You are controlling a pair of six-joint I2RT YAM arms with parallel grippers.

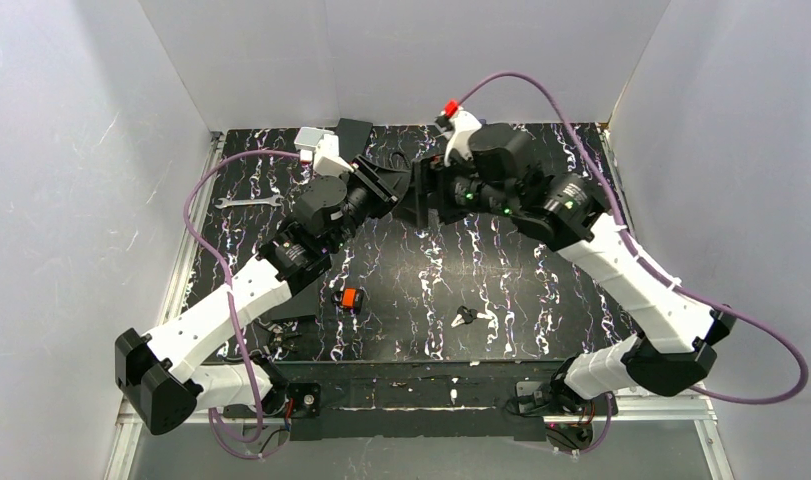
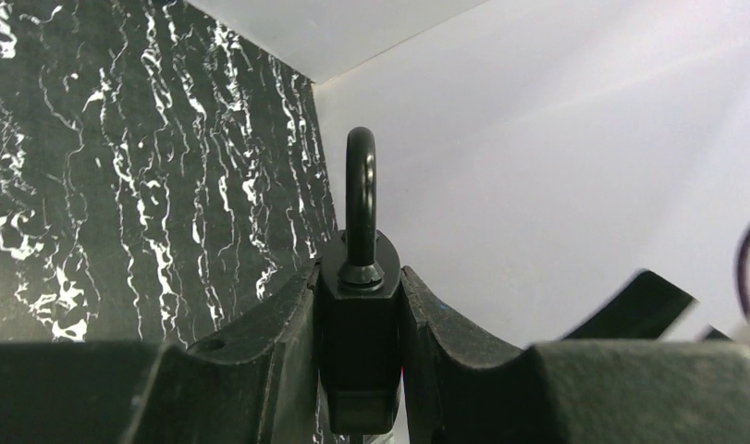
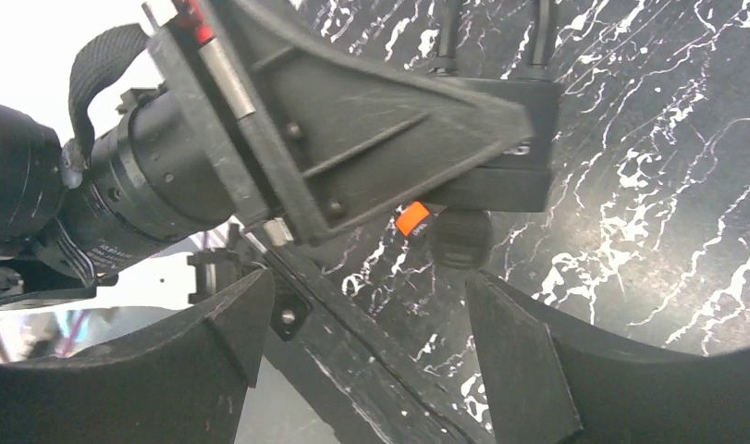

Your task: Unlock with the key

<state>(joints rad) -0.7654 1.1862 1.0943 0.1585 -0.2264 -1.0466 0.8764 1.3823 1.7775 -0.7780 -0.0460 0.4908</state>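
Observation:
My left gripper (image 2: 360,282) is shut on the black padlock (image 2: 357,347), whose shackle (image 2: 360,185) sticks up past the fingers. In the right wrist view the padlock body (image 3: 514,153) hangs in that grip above the table. The key's dark round head (image 3: 459,239) juts from the padlock's underside. My right gripper (image 3: 366,296) stands open just below it, its fingers apart on either side and touching nothing. Seen from the top, the two grippers, left (image 1: 389,190) and right (image 1: 427,197), meet at the back middle of the table.
An orange-bodied block (image 1: 349,298) lies on the marbled black mat (image 1: 541,300). A small key-like piece with a silvery blade (image 1: 466,317) lies near the front. A silver wrench (image 1: 249,201) rests at the left edge. White walls enclose three sides.

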